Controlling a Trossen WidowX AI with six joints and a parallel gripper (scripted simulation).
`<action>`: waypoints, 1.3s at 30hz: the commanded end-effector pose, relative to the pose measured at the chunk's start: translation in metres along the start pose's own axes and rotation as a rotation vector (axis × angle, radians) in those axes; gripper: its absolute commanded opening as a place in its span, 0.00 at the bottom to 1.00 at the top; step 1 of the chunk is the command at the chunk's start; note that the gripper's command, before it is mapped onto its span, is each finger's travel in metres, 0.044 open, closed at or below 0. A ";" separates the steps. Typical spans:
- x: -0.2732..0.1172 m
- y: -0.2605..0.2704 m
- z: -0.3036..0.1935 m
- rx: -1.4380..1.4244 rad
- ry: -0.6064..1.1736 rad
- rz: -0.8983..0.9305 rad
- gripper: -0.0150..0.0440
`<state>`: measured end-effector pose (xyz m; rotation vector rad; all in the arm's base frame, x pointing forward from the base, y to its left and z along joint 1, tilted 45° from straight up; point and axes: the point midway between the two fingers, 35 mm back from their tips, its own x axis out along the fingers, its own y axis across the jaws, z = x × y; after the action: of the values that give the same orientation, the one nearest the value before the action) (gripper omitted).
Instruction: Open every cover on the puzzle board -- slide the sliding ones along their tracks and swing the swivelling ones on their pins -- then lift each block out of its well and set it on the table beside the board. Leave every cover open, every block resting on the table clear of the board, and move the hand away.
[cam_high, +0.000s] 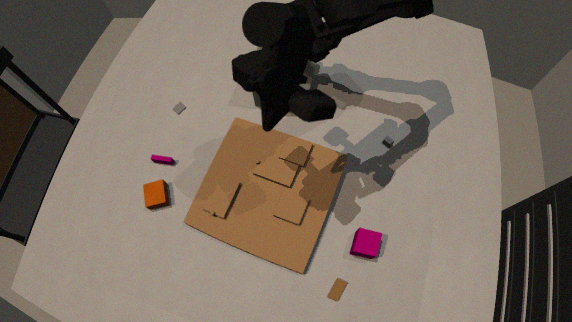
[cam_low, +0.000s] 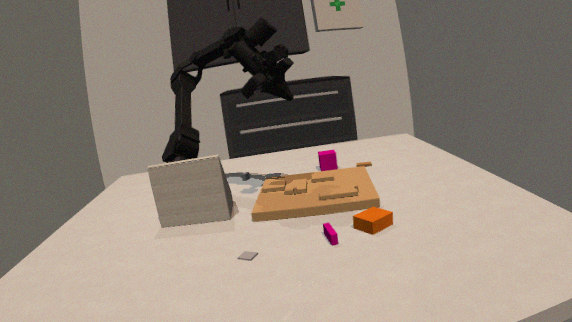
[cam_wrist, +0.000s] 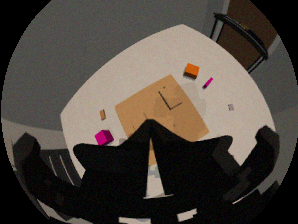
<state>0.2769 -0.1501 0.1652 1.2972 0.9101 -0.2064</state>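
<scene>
The tan puzzle board (cam_high: 220, 150) (cam_low: 265, 213) (cam_wrist: 134, 106) lies flat on the table. Several covers of the same tan show on it, among them a long one (cam_high: 225, 197) (cam_low: 339, 193) with a small knob, a middle one (cam_high: 280, 175) (cam_low: 296, 186) and a far one (cam_high: 295, 209) (cam_low: 322, 177). No open well or block inside can be made out; arm shadows darken part of the board. My gripper (cam_high: 268, 128) (cam_low: 290, 98) (cam_wrist: 149, 121) is shut and empty, high above the table, its tips over the board's edge in the top view.
An orange block (cam_high: 155, 194) (cam_low: 373, 220) (cam_wrist: 191, 71), a magenta bar (cam_high: 162, 159) (cam_low: 330, 234), a magenta block (cam_high: 366, 243) (cam_low: 327, 160) (cam_wrist: 104, 137), a tan piece (cam_high: 337, 289) (cam_wrist: 102, 114), a grey tile (cam_high: 179, 108) and a small grey cube (cam_high: 388, 142) lie off the board. A grey wedge (cam_low: 190, 192) stands beside it.
</scene>
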 end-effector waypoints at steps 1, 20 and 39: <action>0.021 0.006 -0.008 -0.078 0.088 -0.020 0.25; 0.103 0.021 -0.065 -0.384 0.458 -0.067 0.25; 0.138 0.023 -0.101 -0.525 0.644 -0.075 0.25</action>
<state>0.3330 -0.0057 0.0899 0.8466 1.4398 0.3936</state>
